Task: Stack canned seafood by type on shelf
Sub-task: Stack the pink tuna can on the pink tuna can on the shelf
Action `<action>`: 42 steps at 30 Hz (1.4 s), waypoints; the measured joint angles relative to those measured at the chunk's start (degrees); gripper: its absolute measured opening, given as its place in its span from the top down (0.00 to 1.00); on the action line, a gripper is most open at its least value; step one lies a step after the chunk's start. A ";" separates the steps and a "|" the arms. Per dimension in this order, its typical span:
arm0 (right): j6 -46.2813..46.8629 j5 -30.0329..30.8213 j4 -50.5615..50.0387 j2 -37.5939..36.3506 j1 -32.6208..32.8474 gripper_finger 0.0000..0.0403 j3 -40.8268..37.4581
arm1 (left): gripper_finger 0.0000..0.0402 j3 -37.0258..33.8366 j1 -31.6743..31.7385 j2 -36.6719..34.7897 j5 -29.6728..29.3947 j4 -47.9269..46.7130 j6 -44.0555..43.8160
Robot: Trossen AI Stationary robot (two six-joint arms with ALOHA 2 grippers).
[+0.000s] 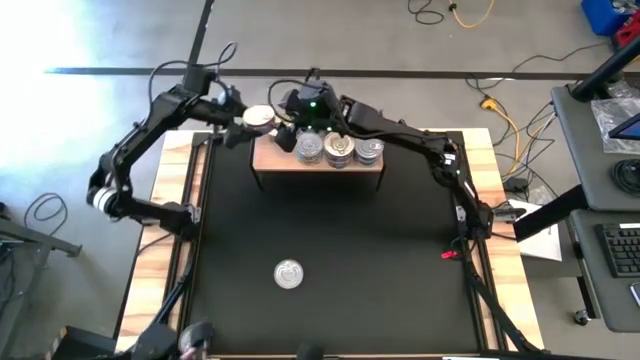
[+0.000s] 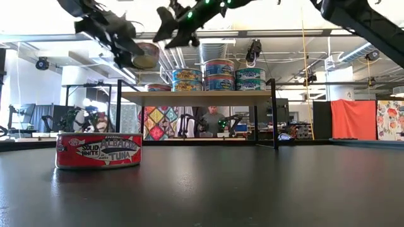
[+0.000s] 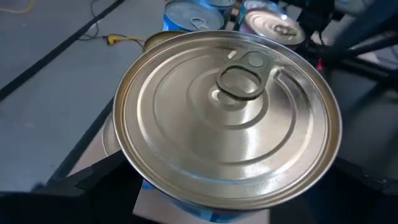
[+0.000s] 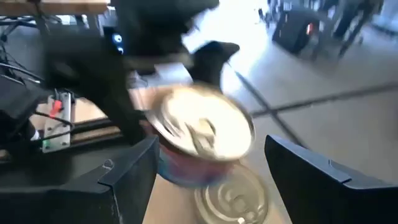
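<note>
silver-lidded can (image 1: 259, 119) gripped by left claw (image 1: 252, 122) above shelf (image 1: 318, 163); right claw (image 1: 287, 133) open.

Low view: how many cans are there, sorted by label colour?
Red-label can on the table: 1
Blue or teal stacked cans on the shelf: 6
Low can at the shelf's left end, label unclear: 1
Held can in the left gripper, label unclear: 1
Total: 9
</note>
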 joint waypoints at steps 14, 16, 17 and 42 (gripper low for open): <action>-5.12 -5.49 4.43 -1.04 -2.60 0.36 0.38 | 0.12 14.17 -0.54 15.60 -5.77 -8.64 15.52; -4.87 -7.05 4.37 0.06 -2.76 0.37 0.39 | 0.12 15.70 -1.10 17.99 -5.74 -11.10 16.34; -4.89 -6.96 4.39 0.76 -2.86 0.38 0.32 | 0.12 16.33 -1.38 18.97 -5.72 -11.73 16.76; -5.94 -7.17 1.89 6.85 -4.79 0.44 0.32 | 0.02 16.82 -3.29 22.83 -4.92 -9.62 10.50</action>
